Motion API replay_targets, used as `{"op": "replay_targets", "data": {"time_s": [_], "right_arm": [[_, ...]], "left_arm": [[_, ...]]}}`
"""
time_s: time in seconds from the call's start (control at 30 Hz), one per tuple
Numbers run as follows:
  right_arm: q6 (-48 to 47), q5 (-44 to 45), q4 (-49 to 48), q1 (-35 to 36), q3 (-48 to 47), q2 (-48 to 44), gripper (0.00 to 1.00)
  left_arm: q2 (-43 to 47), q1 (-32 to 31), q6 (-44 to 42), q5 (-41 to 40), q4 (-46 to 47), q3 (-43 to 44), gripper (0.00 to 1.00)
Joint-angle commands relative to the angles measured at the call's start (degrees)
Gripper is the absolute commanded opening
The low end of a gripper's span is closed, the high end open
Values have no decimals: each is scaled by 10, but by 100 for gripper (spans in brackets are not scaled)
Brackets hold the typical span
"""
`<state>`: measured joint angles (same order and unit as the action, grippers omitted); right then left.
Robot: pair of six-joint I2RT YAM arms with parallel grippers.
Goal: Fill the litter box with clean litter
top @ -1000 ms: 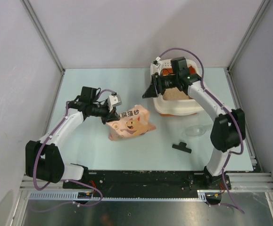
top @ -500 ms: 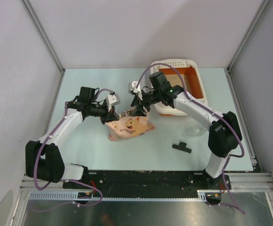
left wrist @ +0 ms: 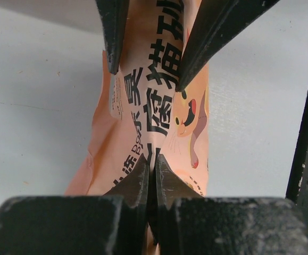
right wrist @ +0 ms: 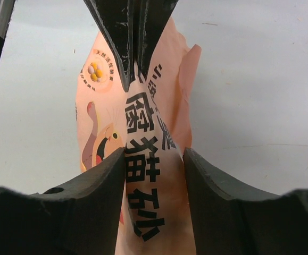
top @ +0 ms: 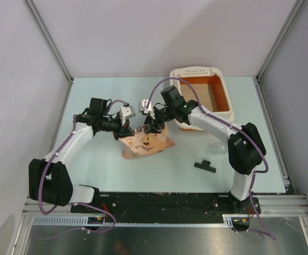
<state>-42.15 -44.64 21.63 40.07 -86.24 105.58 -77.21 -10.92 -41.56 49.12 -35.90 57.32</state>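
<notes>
The left gripper [top: 124, 129] is clenched on the upper edge of the soft pink-peach bag of clean litter [top: 146, 141], which is printed with a cartoon animal and dark Chinese characters; in the left wrist view its two black fingers [left wrist: 138, 178] meet with only a thin fold of the bag between them; the rest of the bag runs away from those fingertips and lies on the pale table [top: 159, 170]. The right gripper [top: 152, 126] faces the left one over the same bag; its fingers [right wrist: 108, 180] stand parted, one on either side of the strip that bears the characters; the bag fills the gap between them, but I cannot tell whether they press on it or merely straddle it. Seen from the right wrist, the left fingertips sit just beyond the right ones, further along the same printed strip, near but not touching; the cartoon animal's face lies beside the left-hand finger in that view. The rectangular plastic litter box [top: 195, 71], with a cream-white rim, orange inner walls and a perforated strip at its far end, stands behind the right gripper's fingers, past the wrist, apart from the bag; its floor looks tan. A small black clip [top: 205, 166] lies on the table nearer the arm bases, to the right of both pairs of fingers, apart from the bag and the litter box.
</notes>
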Motion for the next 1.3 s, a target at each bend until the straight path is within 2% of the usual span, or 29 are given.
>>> {"op": "replay_targets", "data": {"time_s": [0.0, 0.07, 0.17, 0.27, 0.3, 0.33, 0.4, 0.57, 0.63, 0.67, 0.7, 0.73, 0.8, 0.87, 1.1, 1.27], "right_arm": [[-44, 14, 39, 1, -6, 6, 46], [-49, 17, 57, -3, -7, 3, 38], [-50, 20, 82, -10, -14, 6, 35], [-50, 28, 98, -15, -17, 5, 35], [-50, 37, 100, -15, -18, 4, 35], [-52, 40, 106, -15, -18, 4, 36], [-54, 47, 112, -15, -21, 7, 33], [-38, 48, 104, -6, -21, 6, 27], [-28, 54, 92, -3, -24, 7, 23], [-22, 58, 92, -3, -24, 8, 17], [-21, 63, 93, -4, -24, 7, 12], [-22, 65, 99, -7, -25, 2, 10], [-20, 66, 110, -23, -24, -6, 3], [-16, 66, 115, -36, -20, -20, 0], [3, 34, 134, -84, 0, -43, 0], [83, -28, 99, -108, 9, -42, 0]], "left_arm": [[32, 19, 8, 28, 14, 1, 4], [41, 23, 2, 29, 14, -2, 4], [48, 35, 1, 30, 14, -9, 7], [52, 55, -4, 33, 14, -19, 19], [56, 59, -6, 34, 14, -25, 28], [58, 63, -10, 35, 14, -29, 33], [58, 68, -17, 35, 14, -39, 39], [38, 70, -23, 56, 9, -44, 41], [26, 70, -23, 64, 3, -38, 33], [24, 74, -23, 63, 1, -34, 25], [22, 77, -24, 62, 0, -24, 7], [23, 83, -20, 60, -5, -19, 0], [29, 102, -17, 59, -6, -5, 0], [46, 127, -15, 59, -7, -1, 0], [86, 144, -20, 63, -7, -33, 0], [101, 144, -26, 76, -8, -56, 0]]}}
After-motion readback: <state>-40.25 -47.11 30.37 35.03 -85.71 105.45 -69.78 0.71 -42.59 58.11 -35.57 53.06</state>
